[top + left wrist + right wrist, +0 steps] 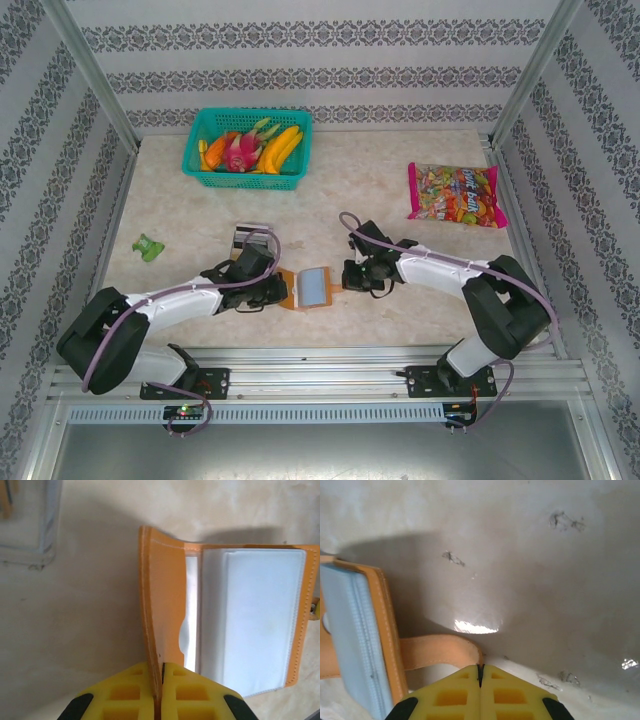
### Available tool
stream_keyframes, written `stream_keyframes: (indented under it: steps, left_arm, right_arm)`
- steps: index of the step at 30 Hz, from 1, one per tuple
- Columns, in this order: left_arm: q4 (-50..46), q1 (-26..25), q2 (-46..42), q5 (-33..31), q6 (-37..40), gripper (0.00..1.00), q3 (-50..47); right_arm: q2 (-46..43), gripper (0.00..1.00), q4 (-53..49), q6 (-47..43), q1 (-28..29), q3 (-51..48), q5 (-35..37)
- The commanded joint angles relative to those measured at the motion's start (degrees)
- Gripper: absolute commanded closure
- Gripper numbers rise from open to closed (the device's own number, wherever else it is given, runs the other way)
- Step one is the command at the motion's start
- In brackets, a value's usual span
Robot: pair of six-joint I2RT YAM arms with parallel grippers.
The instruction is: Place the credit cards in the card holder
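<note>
Evidently limp, thin leather: card holder (300, 630) is pinched at its cover (160, 595) by left gripper (159, 667), at its strap (440, 650) by right gripper (480, 669).

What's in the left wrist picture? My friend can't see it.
The left gripper pinches the raised orange cover of the open card holder between yellow fingers. Its clear inner sleeves lie flat to the right on the pale table, and a clear plastic box sits top left.
</note>
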Motion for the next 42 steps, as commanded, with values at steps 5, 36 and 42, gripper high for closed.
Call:
stream_keyframes:
  steps: [5,36,42]
  left_arm:
    - [0.25,-0.14,-1.30,2.13,0.28,0.94,-2.58]
    - [-0.06,-0.16,-4.01,1.07,-0.47,0.90,-2.09]
    - [-1.57,-0.16,-1.48,-0.30,0.08,0.77,-2.22]
  right_arm:
    - [-3.95,0.82,-1.25,-0.44,1.45,1.26,3.43]
    - [6.98,0.78,-3.93,-2.18,9.31,8.64,5.87]
    - [11.58,0.81,-0.28,-1.98,8.27,7.17,-0.37]
